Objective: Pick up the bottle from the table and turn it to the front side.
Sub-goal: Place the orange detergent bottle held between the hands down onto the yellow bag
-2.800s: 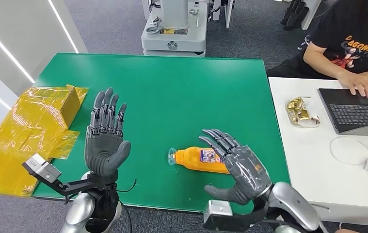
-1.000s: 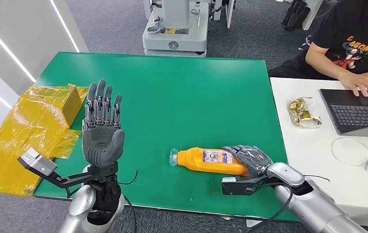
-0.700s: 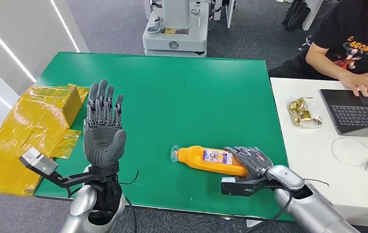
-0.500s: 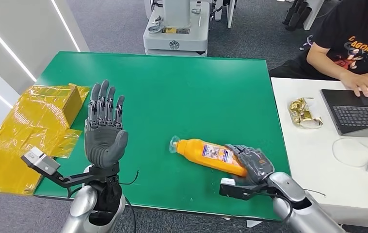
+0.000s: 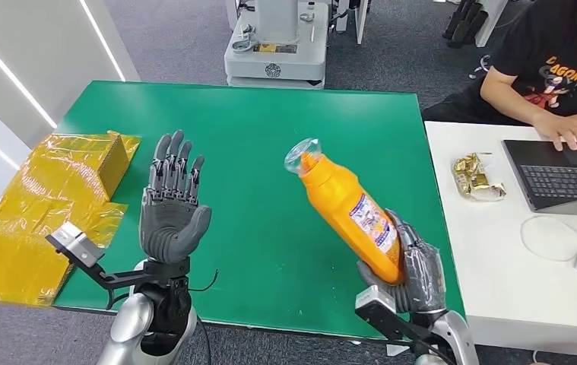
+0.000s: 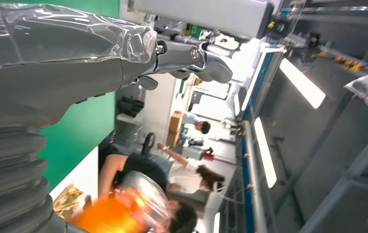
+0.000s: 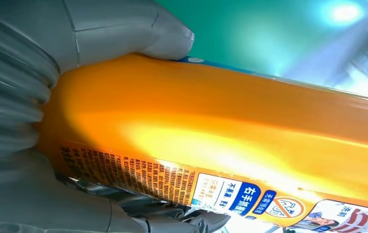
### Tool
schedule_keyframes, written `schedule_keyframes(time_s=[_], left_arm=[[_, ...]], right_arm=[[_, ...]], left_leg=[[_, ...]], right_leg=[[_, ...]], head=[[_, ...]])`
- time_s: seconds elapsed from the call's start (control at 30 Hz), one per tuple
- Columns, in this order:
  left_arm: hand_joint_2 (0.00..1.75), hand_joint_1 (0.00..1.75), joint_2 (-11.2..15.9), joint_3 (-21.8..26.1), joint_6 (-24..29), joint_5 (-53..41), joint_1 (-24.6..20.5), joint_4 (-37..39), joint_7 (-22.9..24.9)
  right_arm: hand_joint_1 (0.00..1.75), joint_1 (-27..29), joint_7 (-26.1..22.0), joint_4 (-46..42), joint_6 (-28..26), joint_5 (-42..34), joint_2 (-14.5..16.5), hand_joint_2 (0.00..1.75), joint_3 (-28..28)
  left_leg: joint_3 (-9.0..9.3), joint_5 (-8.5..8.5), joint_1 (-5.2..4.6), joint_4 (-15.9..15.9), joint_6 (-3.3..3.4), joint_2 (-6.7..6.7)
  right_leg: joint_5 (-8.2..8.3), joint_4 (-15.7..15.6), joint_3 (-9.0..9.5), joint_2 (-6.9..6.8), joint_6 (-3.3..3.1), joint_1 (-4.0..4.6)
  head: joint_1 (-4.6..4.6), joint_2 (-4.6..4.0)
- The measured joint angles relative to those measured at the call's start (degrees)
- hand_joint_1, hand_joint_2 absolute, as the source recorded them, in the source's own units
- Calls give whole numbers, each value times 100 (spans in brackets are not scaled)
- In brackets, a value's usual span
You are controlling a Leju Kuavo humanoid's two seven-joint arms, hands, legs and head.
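The right hand (image 5: 414,270) gripped the bottle (image 5: 350,213) by its base, fingers wrapped around the lower body. The bottle was clear of the green surface (image 5: 270,129), its long axis tilted, with the cap end up and leaning toward the left hand (image 5: 171,217). The left hand was raised, palm facing the head camera, fingers spread, holding nothing, well apart from the bottle. Any turn to bring the label forward would likely fall to the right hand

left hand (image 6: 65,73): grey, fingers stretched out, holding nothing
bottle (image 6: 119,211): blurred orange shape, lower left of frame
person (image 6: 143,170): dark shirt, lower centre
table (image 6: 82,128): green strip, left
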Motion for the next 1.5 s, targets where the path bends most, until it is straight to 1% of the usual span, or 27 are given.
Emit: schedule_keyframes(time_s=[0.1,0.3,0.4,0.57,0.7,0.83,0.97,1.27,1.4,1.5], left_arm=[[175,0,-10,-20,-32,-48,-3,23,71],[175,0,-2,-233,-283,-61,-67,120,252],[175,0,52,-364,-452,-48,-194,237,293],[175,0,109,-615,-807,-49,-424,399,389],[175,0,150,-754,-1032,-35,-478,485,395],[175,0,181,-799,-1138,-16,-513,567,355],[175,0,201,-806,-1199,3,-533,626,325],[175,0,196,-806,-1204,109,-596,699,271],[175,0,188,-847,-1181,123,-630,800,334],[175,0,178,-856,-1127,147,-634,869,341]], right_arm=[[175,235,-172,-408,-208,-27,173,175,-166],[175,308,-286,-640,-4,35,373,175,-207],[175,249,-224,-638,232,109,485,175,-201],[175,-11,11,-580,855,265,628,175,-163],[175,-205,148,-503,1297,552,642,175,-104],[175,-373,99,-435,1544,750,642,175,-91],[175,-458,-26,-365,1608,800,641,175,-81],[175,-534,-431,-257,1680,662,638,175,10],[175,-608,-642,-215,1837,656,626,175,288],[175,-629,-686,-171,1872,592,620,175,445]], left_leg=[[0,0,0,0,0,2],[0,0,0,0,0,6],[1,1,0,0,0,6],[2,3,0,1,0,7],[1,3,0,1,-1,7],[0,2,0,1,-1,7],[0,2,0,1,-1,7],[0,2,0,1,-1,6],[2,2,0,1,-1,11],[-1,2,1,1,-1,9]], right_leg=[[0,0,-1,2,0,0],[0,0,-1,6,0,0],[2,1,0,6,0,0],[5,2,0,6,-1,0],[5,1,-2,8,-1,-1],[5,1,-3,8,-1,-1],[4,1,-3,8,-1,-1],[5,1,-2,7,-1,-1],[5,1,-5,14,-1,-1],[4,1,-6,10,-1,0]], head=[[-1,0],[-1,0],[-1,0],[-1,0],[0,0],[-1,0],[-1,0],[-1,0],[-2,0],[-1,0]])
